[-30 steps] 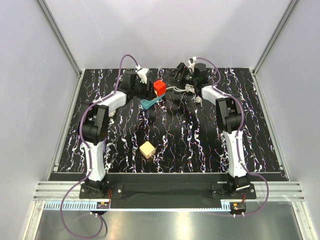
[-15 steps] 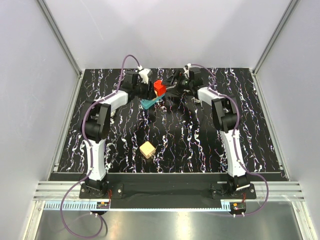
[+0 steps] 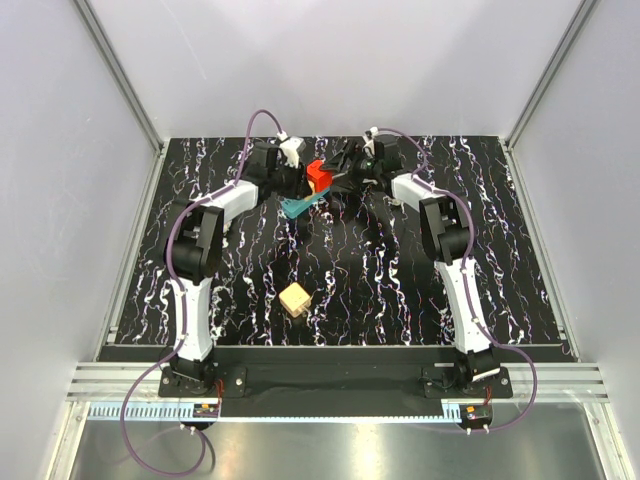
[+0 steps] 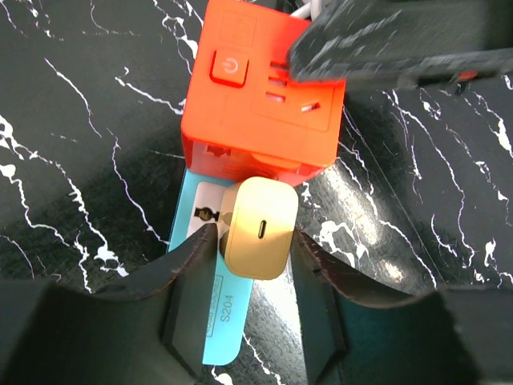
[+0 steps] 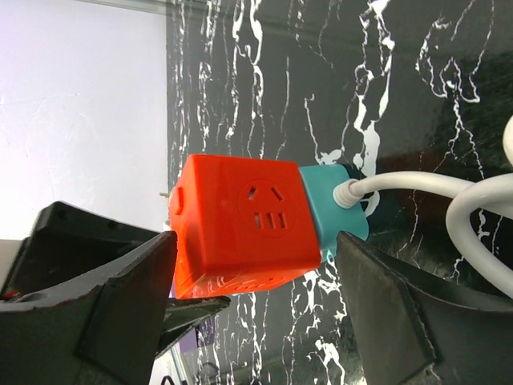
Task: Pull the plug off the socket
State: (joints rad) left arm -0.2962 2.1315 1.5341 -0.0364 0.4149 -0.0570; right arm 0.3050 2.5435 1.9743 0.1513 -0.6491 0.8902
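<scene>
The teal-blue power strip (image 3: 298,207) lies at the back middle of the table, also seen in the left wrist view (image 4: 215,321). An orange cube adapter (image 3: 319,177) (image 4: 260,88) and a cream plug (image 4: 258,227) sit in its outlets. My left gripper (image 3: 303,181) (image 4: 250,241) has a finger on each side of the cream plug, closing on it. My right gripper (image 3: 341,171) (image 5: 256,245) is wide open, its fingers flanking the orange cube (image 5: 240,220) and the strip's cord end (image 5: 330,210) without touching. The white cord (image 5: 417,188) leads off to the right.
Another cream plug lies near the table's middle front. The coiled white cord (image 3: 378,183) lies under the right arm. The grey back wall stands close behind both grippers.
My right gripper has moved slightly left and down, around the orange cube. My left gripper has shifted slightly towards the strip.
</scene>
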